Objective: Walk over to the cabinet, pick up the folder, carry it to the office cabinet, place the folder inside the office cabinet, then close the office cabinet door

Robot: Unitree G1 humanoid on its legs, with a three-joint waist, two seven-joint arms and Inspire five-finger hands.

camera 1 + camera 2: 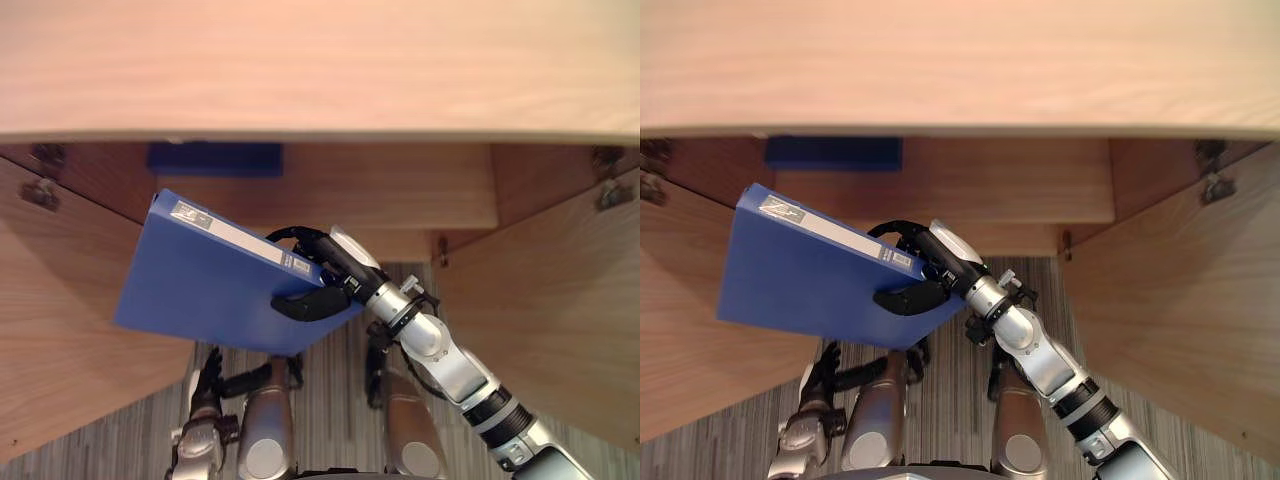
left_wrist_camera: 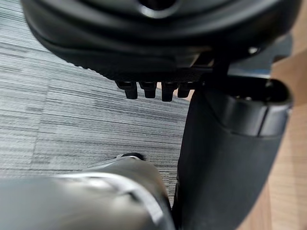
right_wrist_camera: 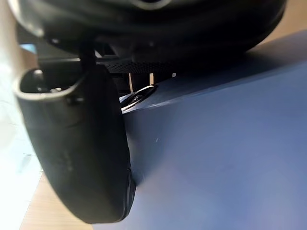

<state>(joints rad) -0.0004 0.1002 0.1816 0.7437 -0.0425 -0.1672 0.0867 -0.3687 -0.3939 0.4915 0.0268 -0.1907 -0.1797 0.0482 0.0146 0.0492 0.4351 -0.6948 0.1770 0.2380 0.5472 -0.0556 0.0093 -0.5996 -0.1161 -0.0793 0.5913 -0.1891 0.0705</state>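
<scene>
One labelled folder in robot hand

Reaching forward, the right hand clamps the blue folder between thumb and fingers; the left hand hangs low, relaxed.
</scene>
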